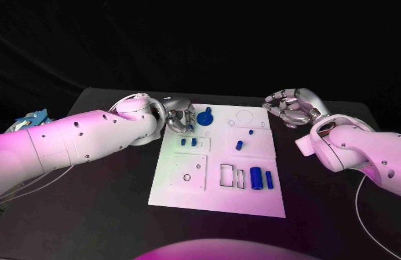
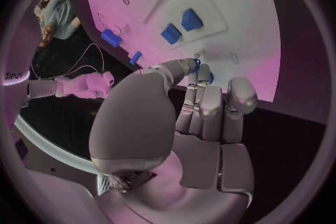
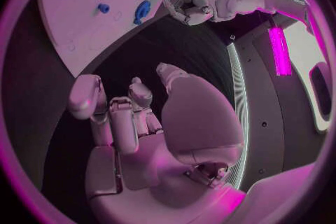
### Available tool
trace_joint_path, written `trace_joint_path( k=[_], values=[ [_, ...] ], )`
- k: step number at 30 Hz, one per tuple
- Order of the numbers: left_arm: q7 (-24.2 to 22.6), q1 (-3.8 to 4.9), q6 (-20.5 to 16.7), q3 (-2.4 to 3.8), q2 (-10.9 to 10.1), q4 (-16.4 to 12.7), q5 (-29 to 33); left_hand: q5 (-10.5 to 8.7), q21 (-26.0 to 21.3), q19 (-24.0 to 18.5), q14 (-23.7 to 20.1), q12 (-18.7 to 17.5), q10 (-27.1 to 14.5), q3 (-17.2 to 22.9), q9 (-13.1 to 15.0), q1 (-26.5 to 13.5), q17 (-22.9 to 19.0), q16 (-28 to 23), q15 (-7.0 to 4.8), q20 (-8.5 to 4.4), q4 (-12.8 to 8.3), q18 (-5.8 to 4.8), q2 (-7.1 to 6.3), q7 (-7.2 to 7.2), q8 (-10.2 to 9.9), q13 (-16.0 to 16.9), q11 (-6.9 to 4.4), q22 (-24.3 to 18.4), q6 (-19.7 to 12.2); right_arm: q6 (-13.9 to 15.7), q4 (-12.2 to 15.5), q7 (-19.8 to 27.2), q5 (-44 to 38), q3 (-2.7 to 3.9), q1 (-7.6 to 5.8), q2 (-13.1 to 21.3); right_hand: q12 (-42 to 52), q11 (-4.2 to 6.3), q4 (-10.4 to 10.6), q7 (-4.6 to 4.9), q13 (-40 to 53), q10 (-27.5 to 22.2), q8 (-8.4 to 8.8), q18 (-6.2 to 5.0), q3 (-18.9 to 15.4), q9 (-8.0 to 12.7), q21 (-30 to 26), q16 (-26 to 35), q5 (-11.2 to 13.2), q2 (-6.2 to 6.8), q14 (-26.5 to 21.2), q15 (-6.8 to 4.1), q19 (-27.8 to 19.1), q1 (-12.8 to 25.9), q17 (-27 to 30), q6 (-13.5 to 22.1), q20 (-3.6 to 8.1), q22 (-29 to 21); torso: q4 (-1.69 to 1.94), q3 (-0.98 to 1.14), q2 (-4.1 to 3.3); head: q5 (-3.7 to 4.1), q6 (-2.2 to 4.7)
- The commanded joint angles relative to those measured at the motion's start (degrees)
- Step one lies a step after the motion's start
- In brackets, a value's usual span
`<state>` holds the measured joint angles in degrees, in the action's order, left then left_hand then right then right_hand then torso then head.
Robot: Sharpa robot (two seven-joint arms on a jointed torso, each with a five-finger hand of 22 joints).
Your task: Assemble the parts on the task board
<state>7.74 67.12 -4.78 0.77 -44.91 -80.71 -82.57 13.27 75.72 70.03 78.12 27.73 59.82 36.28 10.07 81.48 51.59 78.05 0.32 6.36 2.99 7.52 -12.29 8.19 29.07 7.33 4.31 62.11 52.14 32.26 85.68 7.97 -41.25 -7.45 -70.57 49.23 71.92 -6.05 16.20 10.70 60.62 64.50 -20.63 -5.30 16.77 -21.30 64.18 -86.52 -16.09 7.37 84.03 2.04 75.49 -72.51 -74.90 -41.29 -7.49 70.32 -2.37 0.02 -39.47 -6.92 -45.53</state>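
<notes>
While the white board (image 1: 219, 182) lies w/ its long axis running away from the robot on the black desk (image 1: 100, 202), the left hand (image 1: 177, 120) sits at the board's far left corner, fingers (image 2: 198, 95) curled round a blue part (image 1: 206, 118). That part is tiny; a roundish one w/ a short stem pointing to the far side lies free just right of the hand; in the left wrist view only a sliver of blue (image 2: 198, 64) shows at the fingertips, so exact contact is hard to tell.

Right hand (image 1: 291, 107) hovers off the board's far right corner, over bare desk, fingers (image 3: 112, 117) half-curled w/ nothing in them, apart from the board edge.

Other blue bits on the board: two small blocks (image 1: 189, 142) side by side near the left edge, just nearer than the left hand; a small peg (image 1: 240, 145) standing on the raised square mid-right, w/ a tiny piece (image 1: 251, 132) just beyond it. Near the robot-side right, a fat cylinder (image 1: 256, 179) and a thin rod (image 1: 270, 179) lie side by side, long axes both along the board's length, just beside an open rectangular slot (image 1: 226, 175).

Room: wide bare desk both sides of the board; left arm (image 1: 75, 141) crosses the left side. Board's near half has open surface, w/ a square plate (image 1: 189, 172) on its left.
</notes>
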Motion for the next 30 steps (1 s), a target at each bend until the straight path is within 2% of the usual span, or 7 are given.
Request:
trace_joint_path(
  k=[1, 10, 30],
  values=[
    [0.3, 0.02, 1.28, 0.04, 0.16, 0.26, 0.61, -0.25, 0.19, 0.34, 0.42, -0.33, 0.42, -0.36, 0.06, -0.73, -0.04, 0.21, 0.03, 0.13, -0.04, -1.14, -0.05, 0.07, -0.23, -0.05, 0.09, 0.0, 0.43, -0.09, 0.03, 0.48, -0.2, 0.0, 0.05, -0.01, 0.18, 0.11, 0.17, 0.03, -0.04, 0.1, -0.21, -0.78, 0.08, 0.1, -0.19, 0.3, -0.33, -0.08, 2.93, -0.44, -0.51, 0.31, -3.62, -0.29, -0.02, -0.07, -0.09, 0.09, 0.03, -0.08, -0.03],
    [0.2, -0.01, 1.94, -0.05, 0.63, 0.8, 0.59, -0.24, 0.21, 0.37, 0.41, -0.38, 0.45, -0.36, 0.07, -0.73, -0.06, 0.2, 0.02, 0.13, -0.06, -1.14, -0.03, 0.06, -0.26, -0.06, 0.08, 0.05, 0.45, -0.08, 0.02, 0.49, -0.2, 0.0, 0.05, -0.02, 0.18, 0.11, 0.17, 0.03, -0.04, 0.1, -0.21, -0.78, 0.08, 0.1, -0.19, 0.3, -0.33, -0.08, 2.93, -0.44, -0.51, 0.31, -3.62, -0.29, -0.02, -0.07, 0.02, 0.04, 0.0, -0.01, -0.16],
    [0.53, -0.04, 3.32, -0.24, 1.36, 1.4, 0.63, -0.26, 0.18, 0.33, 0.32, -0.48, 0.52, -0.4, 0.09, -0.79, -0.42, 0.1, 0.01, 0.13, -0.06, -1.13, -0.02, 0.05, -0.33, -0.08, 0.07, 0.0, 0.49, -0.08, 0.02, 0.5, -0.2, 0.0, 0.06, -0.04, 0.18, 0.11, 0.17, 0.03, -0.04, 0.1, -0.21, -0.78, 0.08, 0.1, -0.19, 0.3, -0.33, -0.08, 2.93, -0.44, -0.51, 0.31, -3.62, -0.29, -0.02, -0.07, 0.0, -0.01, 0.02, -0.03, -0.42]
  ],
)
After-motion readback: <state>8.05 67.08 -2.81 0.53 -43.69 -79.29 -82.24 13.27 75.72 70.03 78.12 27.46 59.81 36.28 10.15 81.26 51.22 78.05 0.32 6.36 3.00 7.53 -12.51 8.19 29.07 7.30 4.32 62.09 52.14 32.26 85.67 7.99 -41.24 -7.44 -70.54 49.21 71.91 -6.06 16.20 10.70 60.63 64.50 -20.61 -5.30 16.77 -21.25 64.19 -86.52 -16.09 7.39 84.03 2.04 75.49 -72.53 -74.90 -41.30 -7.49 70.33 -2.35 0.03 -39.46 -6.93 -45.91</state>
